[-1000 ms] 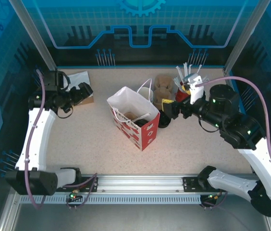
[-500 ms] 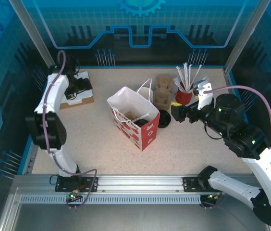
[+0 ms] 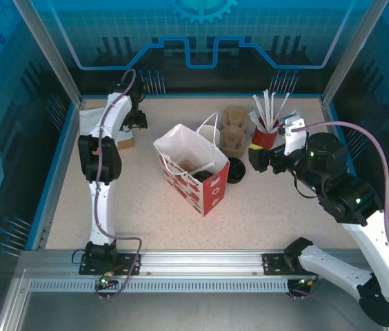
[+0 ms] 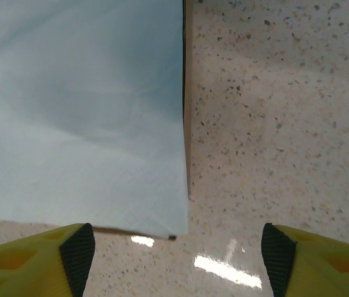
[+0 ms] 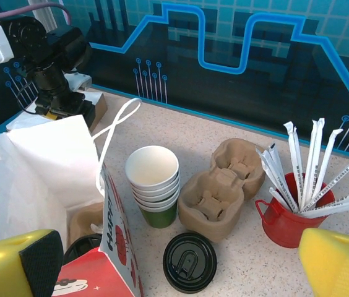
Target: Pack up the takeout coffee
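Left gripper moved to worktop's far-left corner, open over napkin. Cup upright, lid flat, both ahead of open right gripper.

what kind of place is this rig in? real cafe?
Looks like a lab robot cell staged as a coffee counter: aluminium frame, printed blue backdrop, plus paper bag, paper cup, black lid.

On my speckled beige worktop the white-and-red paper bag stands at the centre, with pale napkins in a brown box out at ten o'clock. Around the bag, the paper cups stand at twelve, the cardboard carriers at one, the red straw cup at two, and the black lid lies flat at three.
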Motion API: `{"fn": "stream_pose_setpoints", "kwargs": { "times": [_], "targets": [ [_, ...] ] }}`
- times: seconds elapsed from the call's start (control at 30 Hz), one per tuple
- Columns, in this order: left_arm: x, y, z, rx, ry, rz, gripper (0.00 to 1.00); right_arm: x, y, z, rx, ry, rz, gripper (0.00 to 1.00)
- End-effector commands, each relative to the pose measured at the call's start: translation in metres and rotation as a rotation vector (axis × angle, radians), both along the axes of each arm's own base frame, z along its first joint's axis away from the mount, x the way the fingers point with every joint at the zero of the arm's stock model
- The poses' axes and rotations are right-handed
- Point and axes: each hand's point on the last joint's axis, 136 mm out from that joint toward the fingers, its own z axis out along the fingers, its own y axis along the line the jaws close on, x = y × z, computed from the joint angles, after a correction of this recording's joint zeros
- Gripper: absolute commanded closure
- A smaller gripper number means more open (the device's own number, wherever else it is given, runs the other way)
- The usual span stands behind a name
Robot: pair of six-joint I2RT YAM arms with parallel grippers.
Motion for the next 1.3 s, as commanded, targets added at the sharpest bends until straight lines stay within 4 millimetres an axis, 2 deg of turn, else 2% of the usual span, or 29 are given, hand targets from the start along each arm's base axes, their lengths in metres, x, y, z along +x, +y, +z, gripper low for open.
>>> {"fn": "stream_pose_setpoints", "kwargs": {
  "times": [0.0, 0.3, 0.57, 0.73, 1.07, 1.27],
  "targets": [
    [-0.005, 0.007, -0.005, 0.089, 0.062, -0.026, 0.29, 0.002, -0.006, -0.005, -0.018, 0.005, -0.021, 0.00],
    [-0.003, 0.008, -0.023, 0.163, 0.107, -0.066, 0.43, 0.007, -0.008, -0.012, -0.012, 0.021, -0.028, 0.00],
    [-0.003, 0.007, -0.029, 0.163, 0.118, -0.073, 0.57, 0.008, -0.009, -0.016, -0.003, 0.034, -0.030, 0.00],
    [-0.003, 0.007, -0.024, 0.166, 0.113, -0.078, 0.64, 0.009, -0.008, -0.015, 0.004, 0.033, -0.028, 0.00],
    [0.003, 0.008, -0.001, 0.178, 0.067, -0.093, 0.76, 0.011, -0.006, -0.018, 0.011, 0.048, -0.024, 0.00],
    [0.002, 0.010, -0.002, 0.193, 0.077, -0.101, 0.83, 0.011, -0.006, -0.019, 0.014, 0.051, -0.025, 0.00]
  ]
}}
